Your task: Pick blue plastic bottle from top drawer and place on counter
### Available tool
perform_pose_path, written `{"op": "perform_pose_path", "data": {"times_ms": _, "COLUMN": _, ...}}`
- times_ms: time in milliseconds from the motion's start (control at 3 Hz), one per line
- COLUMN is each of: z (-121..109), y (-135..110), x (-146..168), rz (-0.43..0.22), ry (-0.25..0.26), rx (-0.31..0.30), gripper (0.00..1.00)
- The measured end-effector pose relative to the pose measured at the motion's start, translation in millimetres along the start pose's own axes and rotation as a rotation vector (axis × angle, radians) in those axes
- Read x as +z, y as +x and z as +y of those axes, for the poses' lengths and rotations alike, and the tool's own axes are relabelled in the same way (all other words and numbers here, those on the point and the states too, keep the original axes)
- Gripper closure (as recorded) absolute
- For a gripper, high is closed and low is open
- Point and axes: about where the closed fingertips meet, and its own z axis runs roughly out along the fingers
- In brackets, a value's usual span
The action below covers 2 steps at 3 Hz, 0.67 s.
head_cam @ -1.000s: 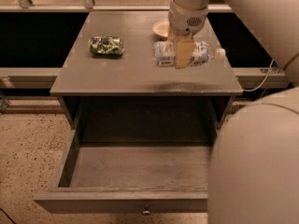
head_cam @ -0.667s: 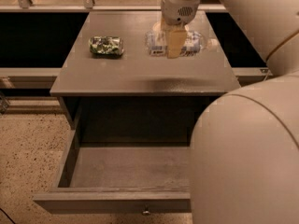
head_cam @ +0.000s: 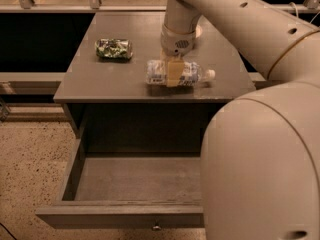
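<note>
Grey wooden worktop (head_cam: 100,84), behind the open grey top drawer (head_cam: 120,216), bears the small clear blue-labelled plastic bottle (head_cam: 193,75) lying cap toward 3 o'clock, the end effector (head_cam: 173,70) clamped across its middle from above.

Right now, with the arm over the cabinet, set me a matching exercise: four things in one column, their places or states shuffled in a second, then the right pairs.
Things
1. blue plastic bottle
2. green-and-white can
3. top drawer
4. gripper

Places or states
A. pulled open, below the counter
B. near the counter's front edge, jaws shut across the bottle
C. turned sideways, white cap pointing image-right
D. on the counter's image-left part, apart from the arm

Pairs: 1-C, 2-D, 3-A, 4-B
</note>
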Motion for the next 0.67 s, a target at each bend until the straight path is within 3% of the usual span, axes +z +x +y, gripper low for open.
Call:
{"op": "perform_pose_path", "data": {"times_ms": 333, "z": 7.2, "y": -2.8, "x": 27.3, "rz": 0.003, "ry": -0.053, "rx": 0.0, "gripper": 0.8}}
{"op": "perform_pose_path", "data": {"times_ms": 667, "z": 6.9, "y": -3.4, "x": 23.0, "rz": 0.003, "ry": -0.053, "rx": 0.0, "gripper": 0.57}}
